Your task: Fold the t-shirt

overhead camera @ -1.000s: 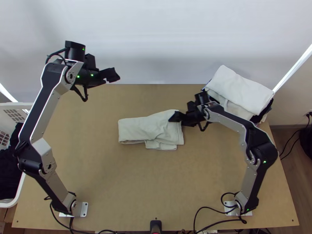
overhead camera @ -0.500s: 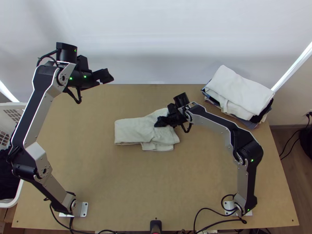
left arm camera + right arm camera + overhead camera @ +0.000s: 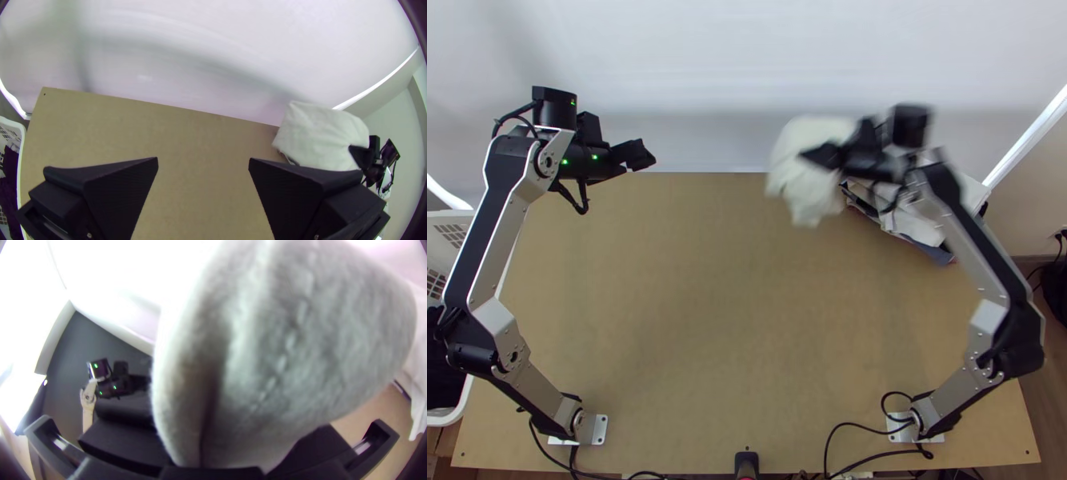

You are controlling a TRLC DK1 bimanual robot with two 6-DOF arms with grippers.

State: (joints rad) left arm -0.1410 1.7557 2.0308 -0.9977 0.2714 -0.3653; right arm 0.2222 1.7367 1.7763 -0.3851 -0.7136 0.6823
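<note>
High at the table's far edge, my right gripper [image 3: 829,154] holds the off-white t-shirt [image 3: 797,164], which hangs bunched in the top view. The right wrist view has the thick folded cloth [image 3: 307,342] pinched between the black fingers of my right gripper [image 3: 235,460]; which part is held I cannot tell. From the left wrist view, the t-shirt [image 3: 318,135] appears beside that distant gripper. My left gripper [image 3: 637,155] is at the far left, away from the cloth. Its fingers stand wide apart around nothing, as my left gripper [image 3: 203,160] shows up close.
A stack of folded cloths [image 3: 919,228] lies at the far right of the table [image 3: 707,320], partly behind the right arm. A white basket [image 3: 455,224] with dark cloth stands at the left edge. Cables run along the near edge.
The t-shirt, earlier lying folded mid-table, has been lifted by my right gripper and carried toward the far edge, its shape now bunched. The left arm has shifted slightly left.
</note>
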